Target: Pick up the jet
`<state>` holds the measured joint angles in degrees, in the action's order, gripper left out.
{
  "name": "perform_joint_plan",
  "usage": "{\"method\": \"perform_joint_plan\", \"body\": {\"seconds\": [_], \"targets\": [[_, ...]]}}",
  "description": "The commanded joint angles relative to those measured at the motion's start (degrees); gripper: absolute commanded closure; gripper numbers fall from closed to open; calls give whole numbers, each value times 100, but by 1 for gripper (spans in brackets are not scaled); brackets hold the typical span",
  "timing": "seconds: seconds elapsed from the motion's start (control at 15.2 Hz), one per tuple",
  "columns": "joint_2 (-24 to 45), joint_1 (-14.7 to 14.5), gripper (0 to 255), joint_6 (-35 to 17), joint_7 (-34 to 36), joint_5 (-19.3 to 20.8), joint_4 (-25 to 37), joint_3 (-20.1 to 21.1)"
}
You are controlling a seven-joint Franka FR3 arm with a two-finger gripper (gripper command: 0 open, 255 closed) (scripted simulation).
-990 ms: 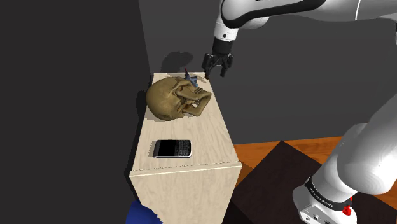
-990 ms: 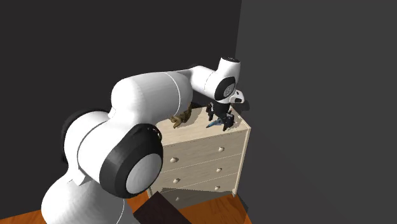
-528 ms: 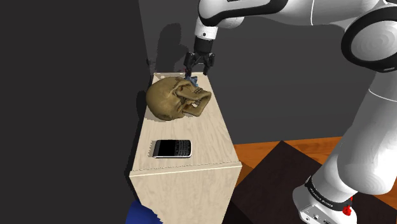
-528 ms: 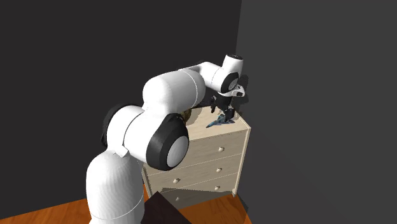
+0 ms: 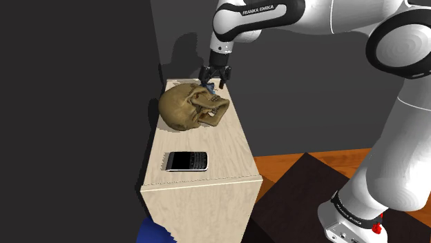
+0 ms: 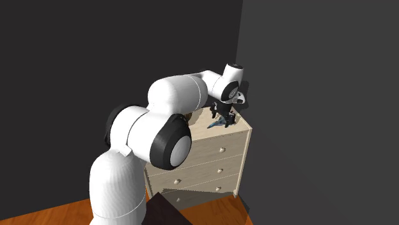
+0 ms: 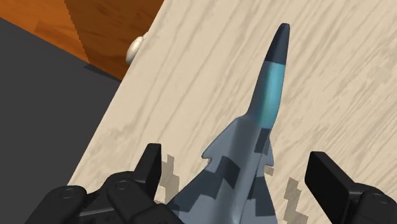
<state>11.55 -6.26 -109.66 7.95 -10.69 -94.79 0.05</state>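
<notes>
The jet (image 7: pixel 264 121) is a grey camouflage toy plane with a teal canopy and a dark nose, lying on the pale wooden dresser top (image 7: pixel 337 76). My gripper (image 7: pixel 238 170) is open, with one finger (image 7: pixel 151 167) on each side of the fuselage and neither touching it. From the shoulder view the gripper (image 5: pixel 213 84) hangs low over the jet (image 5: pixel 208 90), which peeks out behind a skull at the far end of the dresser. The second exterior view has the gripper (image 6: pixel 224 115) just above the jet (image 6: pixel 217 123) near the dresser's corner.
A large brown skull (image 5: pixel 192 107) lies close to the jet on the dresser (image 5: pixel 221 148). A black phone (image 5: pixel 186 161) rests nearer the front edge. The dresser has drawers with knobs (image 6: pixel 222 149). Dark walls stand behind it, and an orange wooden floor (image 5: pixel 304 162) lies below.
The gripper has moved toward the shoulder view's left and come down over the jet, so its fingers now straddle it. It stayed open throughout. Skull and phone have not moved.
</notes>
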Motion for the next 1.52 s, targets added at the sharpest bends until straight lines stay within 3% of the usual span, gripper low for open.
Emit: {"method": "perform_joint_plan", "body": {"seconds": [0.0, 0.59, 1.45], "targets": [[3, 2, 255, -35, -9, -3, -30, -1], [7, -2, 255, -27, -1, -1, -16, 1], [19, 15, 255, 962, 160, 44, 996, -8]]}}
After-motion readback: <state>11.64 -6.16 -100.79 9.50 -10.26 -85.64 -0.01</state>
